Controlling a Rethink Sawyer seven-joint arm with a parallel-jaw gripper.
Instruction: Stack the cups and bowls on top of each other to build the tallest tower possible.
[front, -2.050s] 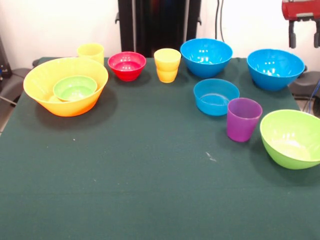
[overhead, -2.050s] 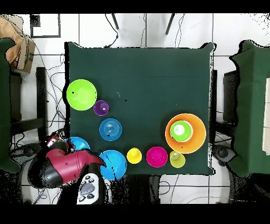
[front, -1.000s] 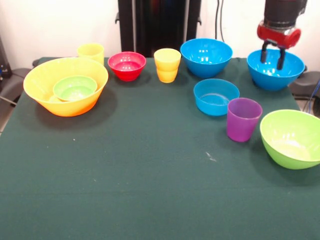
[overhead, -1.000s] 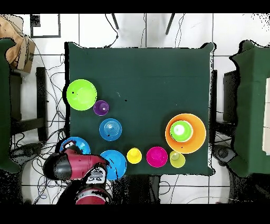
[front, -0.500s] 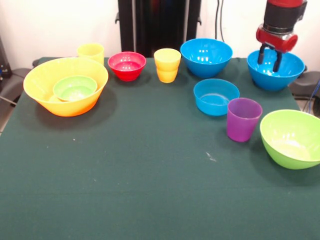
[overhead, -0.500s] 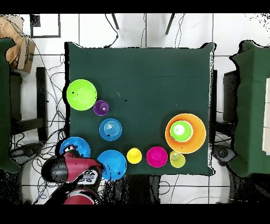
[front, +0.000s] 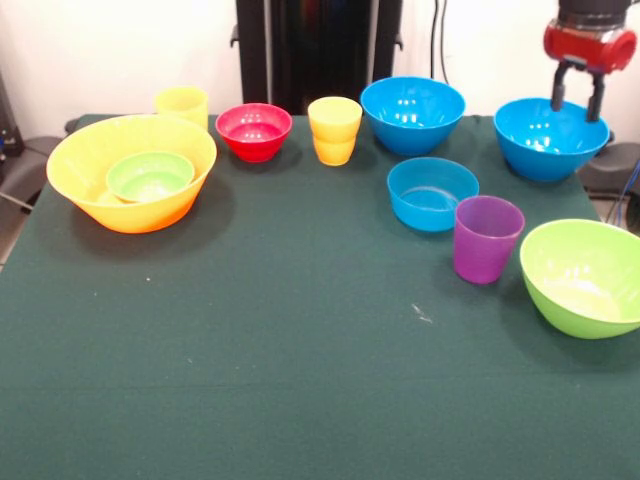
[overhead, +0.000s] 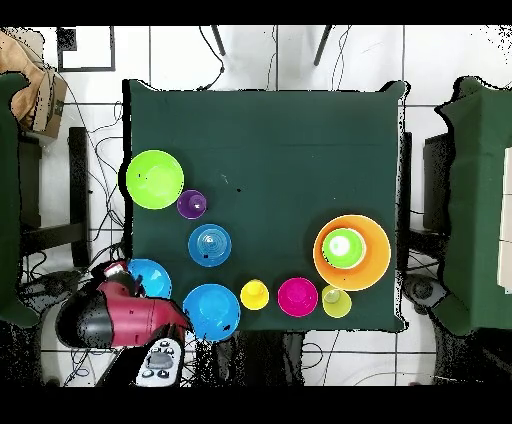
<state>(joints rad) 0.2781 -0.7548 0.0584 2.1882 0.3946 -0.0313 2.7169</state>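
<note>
A small green bowl (front: 150, 175) is nested in the orange bowl (front: 95, 150). All other bowls and cups are seen empty, apart on the table. The gripper (front: 578, 102) is held open, empty, above a blue bowl (front: 550, 138).

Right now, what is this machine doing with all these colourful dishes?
The red and black arm's hand hangs open and empty above a large glossy blue plastic bowl at the table's corner. So far only a small green plastic bowl sits inside the huge orange-yellow plastic bowl. The other bowls and cups stand apart on the green cloth.
</note>
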